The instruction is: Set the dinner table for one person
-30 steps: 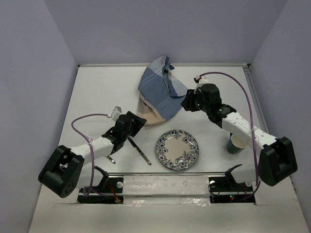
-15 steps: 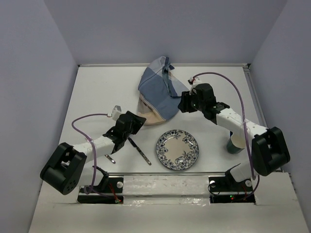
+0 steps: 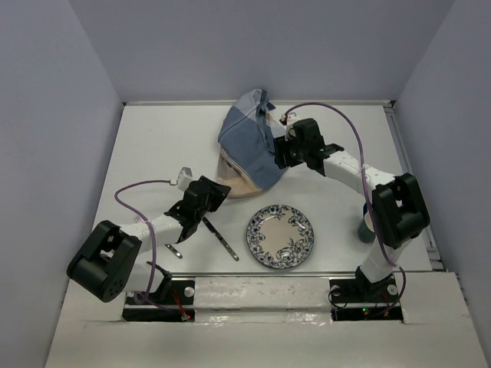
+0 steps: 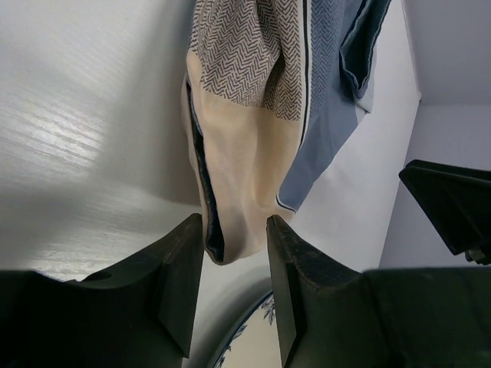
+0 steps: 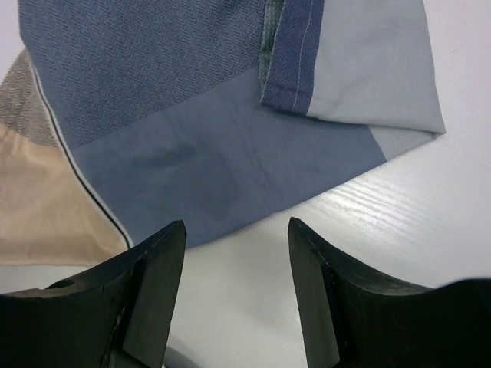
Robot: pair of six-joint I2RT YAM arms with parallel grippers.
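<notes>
The dinner table (image 3: 153, 146) is a matte white tabletop. A crumpled blue-and-beige placemat (image 3: 247, 146) lies at the back centre. A blue-patterned plate (image 3: 280, 235) sits at the front centre. My left gripper (image 3: 223, 192) is open at the cloth's beige front corner; in the left wrist view the corner (image 4: 238, 199) lies between the tips of the left gripper (image 4: 234, 230), untouched. My right gripper (image 3: 278, 154) is open well above the table at the cloth's right edge; in the right wrist view the right gripper (image 5: 236, 234) is in front of the blue cloth (image 5: 192, 153), holding nothing.
A knife (image 3: 222, 240) and a second small utensil (image 3: 174, 250) lie on the table by my left arm. A teal-and-white cup (image 3: 370, 230) stands at the right, partly behind my right arm. Grey walls enclose the table on three sides.
My right arm has swung left and back, bringing its open gripper to the cloth's right edge. My left gripper has barely moved.
</notes>
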